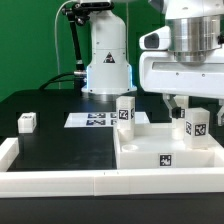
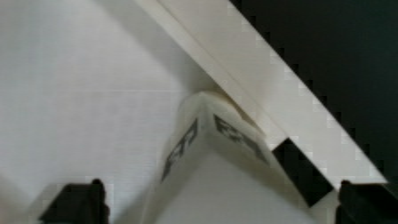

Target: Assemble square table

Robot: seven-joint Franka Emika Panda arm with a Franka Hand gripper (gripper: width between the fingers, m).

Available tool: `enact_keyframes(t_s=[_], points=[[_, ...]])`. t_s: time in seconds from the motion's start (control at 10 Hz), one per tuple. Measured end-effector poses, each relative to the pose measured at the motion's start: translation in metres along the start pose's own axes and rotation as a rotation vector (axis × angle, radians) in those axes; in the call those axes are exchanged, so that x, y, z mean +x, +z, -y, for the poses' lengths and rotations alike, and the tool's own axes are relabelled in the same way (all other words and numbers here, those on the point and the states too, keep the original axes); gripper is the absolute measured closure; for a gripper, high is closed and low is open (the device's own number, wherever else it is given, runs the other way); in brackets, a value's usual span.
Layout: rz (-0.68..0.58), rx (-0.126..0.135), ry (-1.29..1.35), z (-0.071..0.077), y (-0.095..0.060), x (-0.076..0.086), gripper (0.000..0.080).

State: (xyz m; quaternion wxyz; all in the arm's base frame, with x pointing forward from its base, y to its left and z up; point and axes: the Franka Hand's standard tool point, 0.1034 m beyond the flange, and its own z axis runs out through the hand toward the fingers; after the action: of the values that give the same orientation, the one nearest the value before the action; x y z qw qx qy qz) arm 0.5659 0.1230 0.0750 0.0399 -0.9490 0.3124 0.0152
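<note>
The square table's white top (image 1: pixel 160 148) lies at the exterior view's right, raised rim up. Three white tagged legs stand upright on it, two at its far corners (image 1: pixel 125 112) and one at the near right (image 1: pixel 196 126). My gripper (image 1: pixel 188 108) hangs open over the near right leg, one finger on each side of it. In the wrist view that leg (image 2: pixel 222 150) rises in a corner of the top (image 2: pixel 89 90), next to the rim (image 2: pixel 249 70). It sits between my dark fingertips (image 2: pixel 75 202), which are spread wide and do not touch it. My gripper (image 2: pixel 215 205) holds nothing.
A small white tagged block (image 1: pixel 27 122) lies alone on the black table at the exterior view's left. The marker board (image 1: pixel 92 119) lies flat in front of the robot's base (image 1: pixel 107 60). A long low white border rail (image 1: pixel 90 180) runs along the front edge.
</note>
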Motion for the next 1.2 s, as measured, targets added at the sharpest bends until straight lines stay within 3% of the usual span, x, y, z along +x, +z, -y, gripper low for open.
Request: enact_keyframes(t_s=[0.5, 1.0, 1.1, 1.2], points=[[0.002, -0.007, -0.436, 0.0015, 0.0015, -0.0042, 0.015], [0.0, -0.009, -0.605, 0.0003, 0.0007, -0.0022, 0.0152], [0.0, -0.009, -0.605, 0.0002, 0.0007, -0.0021, 0.0336], [0.0, -0.009, -0.604, 0.0001, 0.0007, -0.002, 0.0336]])
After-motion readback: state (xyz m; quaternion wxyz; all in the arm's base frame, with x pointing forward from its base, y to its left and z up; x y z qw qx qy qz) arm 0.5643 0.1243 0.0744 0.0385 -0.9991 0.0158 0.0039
